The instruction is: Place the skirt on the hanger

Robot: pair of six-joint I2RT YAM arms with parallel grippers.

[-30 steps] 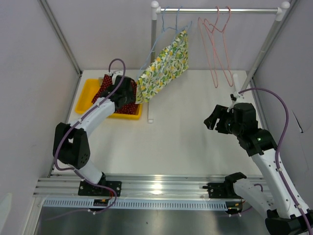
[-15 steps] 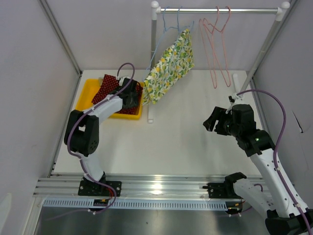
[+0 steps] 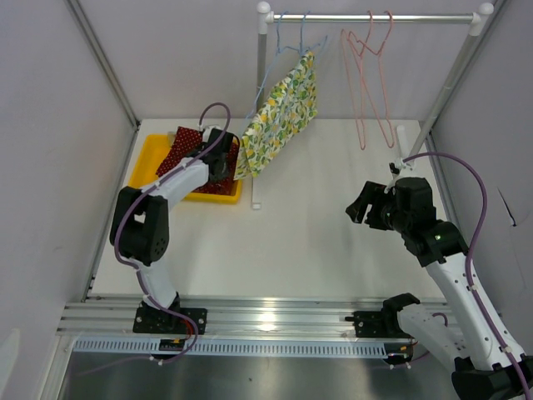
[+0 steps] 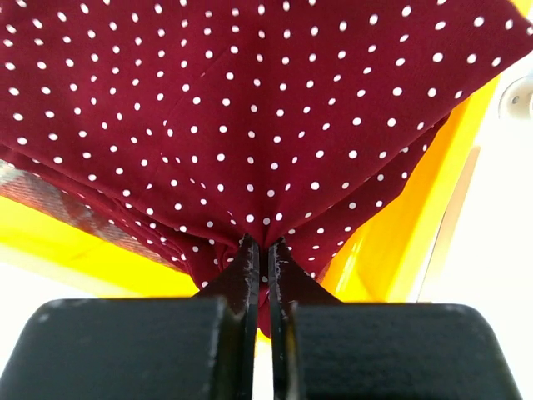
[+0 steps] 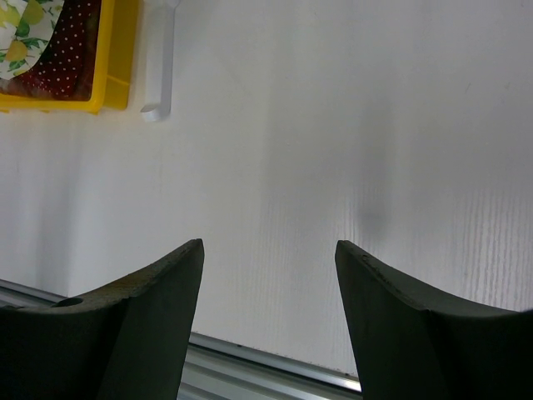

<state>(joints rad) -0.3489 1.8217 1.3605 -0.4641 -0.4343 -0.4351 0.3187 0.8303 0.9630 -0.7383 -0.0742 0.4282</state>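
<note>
Left gripper (image 4: 259, 250) pinching dotted skirt (image 4: 250, 108) in yellow tray (image 3: 144, 162), lemon-print cloth (image 3: 283, 112) hanging just right, right gripper (image 5: 268, 243) wide open, near right

The top camera looks down from above and behind the arm bases over the whole counter (image 3: 316, 217). The left wrist camera faces the yellow tray (image 4: 391, 250) at close range past the left gripper (image 4: 259, 250); the right wrist camera sees counter and tray from farther off.
</note>
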